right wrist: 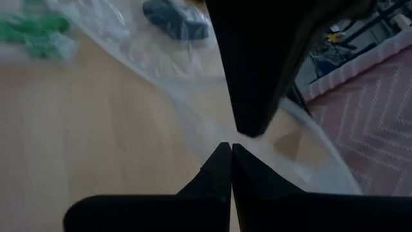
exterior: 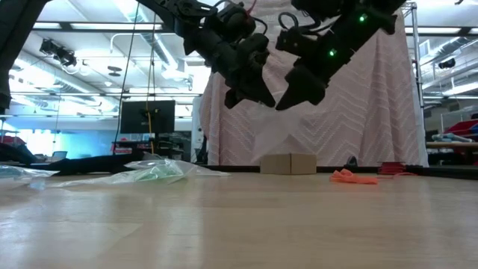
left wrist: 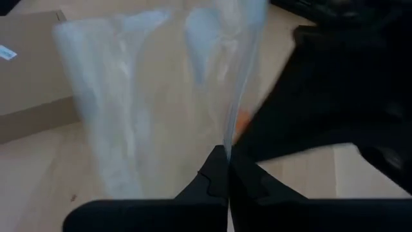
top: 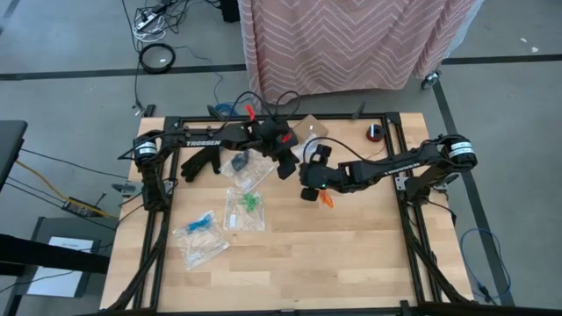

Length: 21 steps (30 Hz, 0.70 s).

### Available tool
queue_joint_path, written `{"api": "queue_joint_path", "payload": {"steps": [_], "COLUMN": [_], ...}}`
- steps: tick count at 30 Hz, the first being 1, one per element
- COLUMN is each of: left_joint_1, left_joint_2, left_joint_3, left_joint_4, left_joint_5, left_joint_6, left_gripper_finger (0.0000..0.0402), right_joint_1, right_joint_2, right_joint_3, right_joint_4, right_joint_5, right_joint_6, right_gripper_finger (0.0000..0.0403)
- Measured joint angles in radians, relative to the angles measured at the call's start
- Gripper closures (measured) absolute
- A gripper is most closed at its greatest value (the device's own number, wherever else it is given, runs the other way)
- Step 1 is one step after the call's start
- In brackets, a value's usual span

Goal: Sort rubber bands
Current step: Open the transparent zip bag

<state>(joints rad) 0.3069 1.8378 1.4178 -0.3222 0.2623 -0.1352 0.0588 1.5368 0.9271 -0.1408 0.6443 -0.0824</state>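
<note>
1. Lying on the pale wooden table (top: 351,254), a small clump of orange rubber bands (top: 327,200) sits just below the right gripper (top: 307,192) in the high view; its long axis runs diagonally, from upper left to lower right in that view.
2. In the low view the same orange clump (exterior: 353,177) lies flat and low on the wood, stretched sideways.
3. A clear plastic zip bag holding green rubber bands (top: 249,203) lies near the table's middle, its long side running roughly up and down the high view.
4. Another clear bag with blue rubber bands (top: 201,225) lies toward the left front, tilted diagonally.
5. A third clear bag with dark rubber bands (top: 239,163) lies just beside the left gripper (top: 286,168).
6. The left gripper's two dark fingers are pinched together on the edge of a clear empty plastic bag (left wrist: 161,96), which hangs in the air above the table.
7. The right gripper's fingers meet tip to tip on the same film (right wrist: 199,135), close against the left gripper.
8. White lettering reading "TROSSEN" (top: 203,131) shows on the left arm.
9. A small brown cardboard box (exterior: 288,163) stands at the table's far edge; the white label on it is not readable.
</note>
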Motion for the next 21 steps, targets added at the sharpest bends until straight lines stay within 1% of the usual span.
{"api": "queue_joint_path", "payload": {"steps": [3, 6, 15, 21], "left_joint_1": [-0.001, -0.008, -0.014, -0.018], "left_joint_2": [0.0, 0.0, 0.0, 0.0], "left_joint_3": [0.0, 0.0, 0.0, 0.001], "left_joint_4": [0.019, 0.037, 0.028, -0.02], "left_joint_5": [-0.002, 0.004, -0.013, -0.065], "left_joint_6": [-0.003, -0.026, -0.025, -0.022], "left_gripper_finger": [0.0401, 0.0401, 0.0401, 0.0401], "right_joint_1": [0.006, 0.005, -0.004, -0.009], "right_joint_2": [0.0, 0.0, 0.0, 0.0], "right_joint_3": [0.016, 0.022, 0.022, 0.023], "right_joint_4": [0.014, 0.013, 0.012, 0.03], "right_joint_5": [0.009, 0.043, 0.072, 0.129], "right_joint_6": [-0.006, -0.021, -0.007, -0.001], "right_gripper_finger": [0.0403, 0.0403, 0.0403, 0.0403]}}
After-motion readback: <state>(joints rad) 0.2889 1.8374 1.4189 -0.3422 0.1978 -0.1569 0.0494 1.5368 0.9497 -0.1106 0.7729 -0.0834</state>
